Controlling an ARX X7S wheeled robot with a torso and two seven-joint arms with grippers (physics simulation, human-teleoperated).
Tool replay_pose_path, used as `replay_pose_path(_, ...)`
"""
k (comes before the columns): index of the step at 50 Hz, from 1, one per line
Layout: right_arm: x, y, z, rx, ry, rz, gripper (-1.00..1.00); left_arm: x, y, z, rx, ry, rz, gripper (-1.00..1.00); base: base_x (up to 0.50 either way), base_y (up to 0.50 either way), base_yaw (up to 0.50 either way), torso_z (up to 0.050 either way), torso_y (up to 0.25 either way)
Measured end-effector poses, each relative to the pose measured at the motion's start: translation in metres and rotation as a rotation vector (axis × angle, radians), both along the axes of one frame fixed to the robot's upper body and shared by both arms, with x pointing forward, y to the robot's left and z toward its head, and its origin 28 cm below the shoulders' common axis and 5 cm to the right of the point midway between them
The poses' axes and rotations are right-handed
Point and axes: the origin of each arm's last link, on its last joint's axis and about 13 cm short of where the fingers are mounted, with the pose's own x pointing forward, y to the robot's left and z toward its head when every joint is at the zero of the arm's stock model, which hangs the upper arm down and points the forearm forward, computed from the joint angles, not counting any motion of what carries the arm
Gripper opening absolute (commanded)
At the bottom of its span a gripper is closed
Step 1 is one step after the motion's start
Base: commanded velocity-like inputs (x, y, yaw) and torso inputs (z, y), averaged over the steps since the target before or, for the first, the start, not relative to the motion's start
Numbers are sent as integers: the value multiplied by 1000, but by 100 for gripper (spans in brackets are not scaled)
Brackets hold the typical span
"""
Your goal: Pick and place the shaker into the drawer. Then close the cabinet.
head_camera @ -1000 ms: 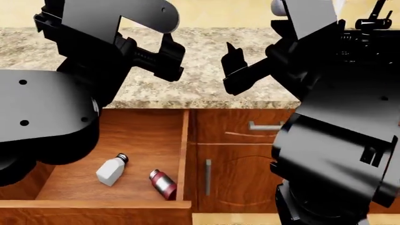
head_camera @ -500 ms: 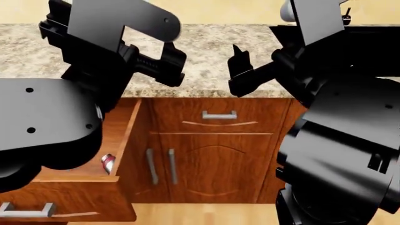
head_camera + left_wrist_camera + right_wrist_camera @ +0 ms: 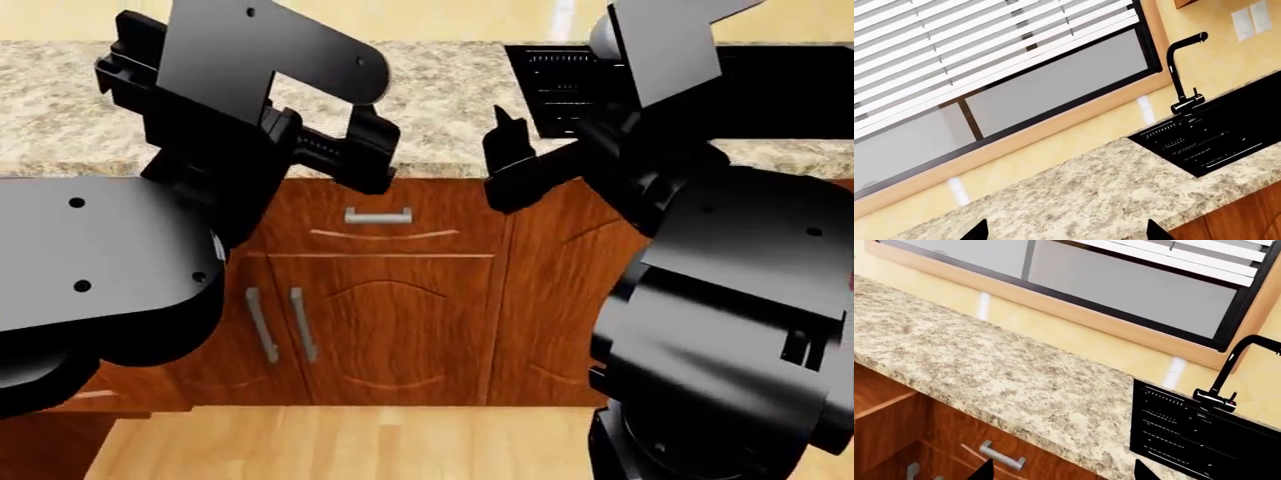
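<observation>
The shaker is out of view in every frame. Of the open drawer only a reddish-brown strip (image 3: 123, 393) shows under my left arm, and its wooden side wall (image 3: 884, 410) shows in the right wrist view. The rest of the cabinet is hidden behind that arm. My left gripper (image 3: 360, 150) (image 3: 1066, 232) hangs open in front of the granite counter edge, holding nothing. My right gripper (image 3: 505, 158) (image 3: 1063, 471) is open too, facing the left one a short gap away, with nothing between its fingertips.
A speckled granite counter (image 3: 441, 100) runs across the back. A black sink (image 3: 574, 80) with a black faucet (image 3: 1184, 65) is set in it at the right. Below stands a double-door unit (image 3: 387, 320) with bar handles (image 3: 260, 325) and a small handled drawer front (image 3: 379, 215).
The head view has swung right: the open drawer with the shaker slid off to the left and the sink came into view. Both grippers keep their pose, open.
</observation>
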Motion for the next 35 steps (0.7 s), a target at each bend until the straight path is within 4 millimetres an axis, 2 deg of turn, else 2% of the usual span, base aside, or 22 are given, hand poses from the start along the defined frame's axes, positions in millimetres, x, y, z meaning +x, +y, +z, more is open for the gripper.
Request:
replay_pose_path(3, 0, 0, -1, 0, 3, 0, 100, 1, 0, -2, -1, 3, -2, 100, -235, -501, 0, 0, 0)
replay_pose_path(7, 3, 1, -7, -1, 15, -14, 100, 6, -2, -12, -31, 29, -15, 100, 0, 0, 0, 0, 0)
replay_pose_path(10, 11, 1, -20, -2, 46, -33, 100, 16, -4, -32, -69, 75, -13, 100, 0, 0, 0, 0, 0)
replay_pose_path(12, 20, 0, -34, -5, 78, -55, 100, 26, -6, -53, -86, 116, 0, 100, 0, 0, 0, 0, 0)
replay_pose_path(17, 49, -3, -83, -16, 174, -132, 100, 50, -10, -118, -145, 260, 54, 100, 0, 0, 0, 0, 0)
replay_pose_path(24, 79, -7, -171, 11, 303, -205, 100, 70, -11, -209, -160, 391, 147, 100, 0, 0, 0, 0, 0)
replay_pose_path(30, 83, -5, -246, 71, 397, -249, 100, 78, -9, -269, -148, 431, 215, 100, 0, 0, 0, 0, 0)
replay_pose_path(35, 76, -3, -289, 100, 446, -296, 100, 81, -4, -301, -140, 467, 256, 100, 0, 0, 0, 0, 0)
